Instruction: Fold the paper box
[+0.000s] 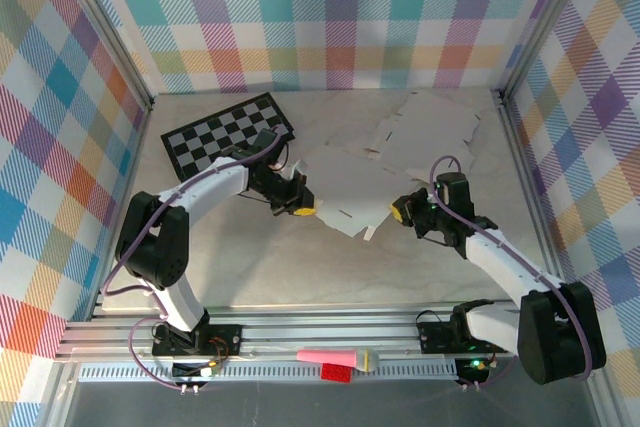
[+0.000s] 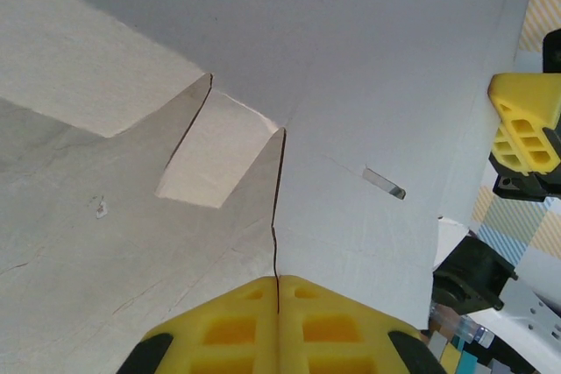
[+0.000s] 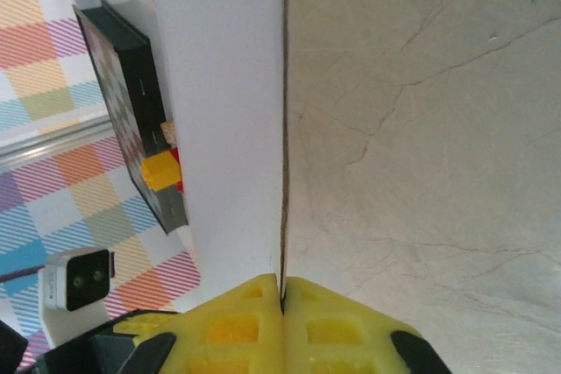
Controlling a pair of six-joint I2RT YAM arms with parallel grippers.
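The paper box (image 1: 345,189) is a flat white cut-out sheet held up off the middle of the table between my two arms. My left gripper (image 1: 300,208) is shut on its left edge. In the left wrist view the yellow fingers (image 2: 228,326) press together with the sheet's edge pinched between them, and the sheet (image 2: 351,59) with its slits and flaps spreads ahead. On the sheet's right edge my right gripper (image 1: 402,212) is shut as well. Its wrist view has the paper box (image 3: 228,85) edge-on, running straight up from the closed gripper (image 3: 282,279).
A black-and-white chessboard (image 1: 228,132) lies at the back left. More flat white sheets (image 1: 432,132) lie at the back right. A pink and red object (image 1: 340,359) rests on the front rail. Plaid walls enclose the table on three sides.
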